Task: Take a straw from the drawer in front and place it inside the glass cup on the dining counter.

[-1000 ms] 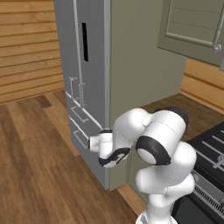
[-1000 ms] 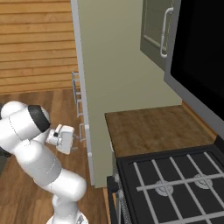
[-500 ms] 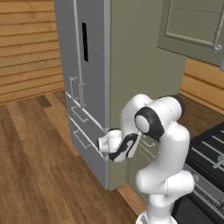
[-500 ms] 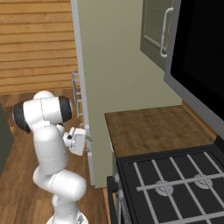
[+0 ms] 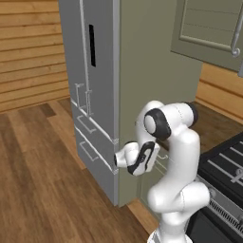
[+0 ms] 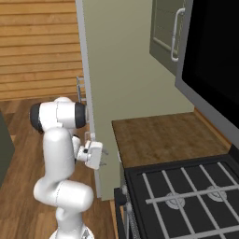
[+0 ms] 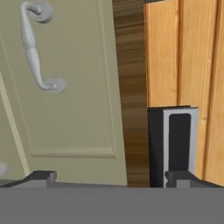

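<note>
My gripper (image 7: 109,176) is open wide with nothing between its fingertips (image 7: 41,177). It faces a sage-green drawer (image 7: 74,109) front with a curved silver handle (image 7: 37,48), which looks shut. The hand view is rolled, so the handle runs up and down in it. My hand (image 6: 95,155) hangs low beside the olive side panel (image 6: 121,84), just under the level of the wood counter (image 6: 158,137); the left base view has the hand (image 5: 126,159) by the fridge's corner. The straw, the glass cup and the dining counter are out of view.
A tall grey fridge (image 5: 90,95) with drawers stands left of the olive panel. A black stove (image 6: 186,196) sits right of the wood counter, with a dark microwave (image 6: 214,60) and a green upper cabinet (image 6: 163,32) above. Wood floor (image 5: 38,180) spreads to the left.
The arm has straightened up and swung round. The hand has moved a little right, closer to the cabinet front. The jaws stayed open.
</note>
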Robot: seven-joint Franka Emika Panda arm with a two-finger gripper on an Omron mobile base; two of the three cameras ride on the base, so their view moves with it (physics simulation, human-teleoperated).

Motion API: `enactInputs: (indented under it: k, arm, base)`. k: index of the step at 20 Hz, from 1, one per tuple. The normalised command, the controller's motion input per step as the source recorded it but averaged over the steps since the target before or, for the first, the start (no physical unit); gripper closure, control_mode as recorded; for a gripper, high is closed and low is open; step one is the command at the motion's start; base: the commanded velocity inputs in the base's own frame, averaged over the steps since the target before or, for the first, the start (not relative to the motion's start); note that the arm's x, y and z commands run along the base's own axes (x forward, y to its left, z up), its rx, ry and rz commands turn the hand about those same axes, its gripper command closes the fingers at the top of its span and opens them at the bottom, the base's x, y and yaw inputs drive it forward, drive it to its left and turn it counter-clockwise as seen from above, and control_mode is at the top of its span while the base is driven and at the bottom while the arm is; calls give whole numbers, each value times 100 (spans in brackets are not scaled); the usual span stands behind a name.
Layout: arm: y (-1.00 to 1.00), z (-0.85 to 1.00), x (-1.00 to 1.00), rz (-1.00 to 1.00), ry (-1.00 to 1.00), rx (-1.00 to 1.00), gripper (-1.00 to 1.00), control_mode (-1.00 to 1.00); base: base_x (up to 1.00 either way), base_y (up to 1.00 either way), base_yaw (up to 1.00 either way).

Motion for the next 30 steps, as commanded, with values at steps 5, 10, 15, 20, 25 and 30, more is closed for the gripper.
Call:
enactInputs:
  k: [5,10,15,20,25,30]
  arm:
    - [-45,-10,0,3,0,1,-100,-100]
    - [-22,-10,4,7,-1,1,-100,-100]
    - [-4,-21,31,9,0,1,-100,-100]
    - [0,-34,46,11,0,1,-100,-100]
    - [0,-46,42,8,0,0,-100,-100]
    - [0,-42,39,4,0,0,-100,-100]
  base:
    - [0,0,0]
    - [0,0,0]
    - [0,0,0]
    - [0,0,0]
    - [0,0,0]
    - [0,0,0]
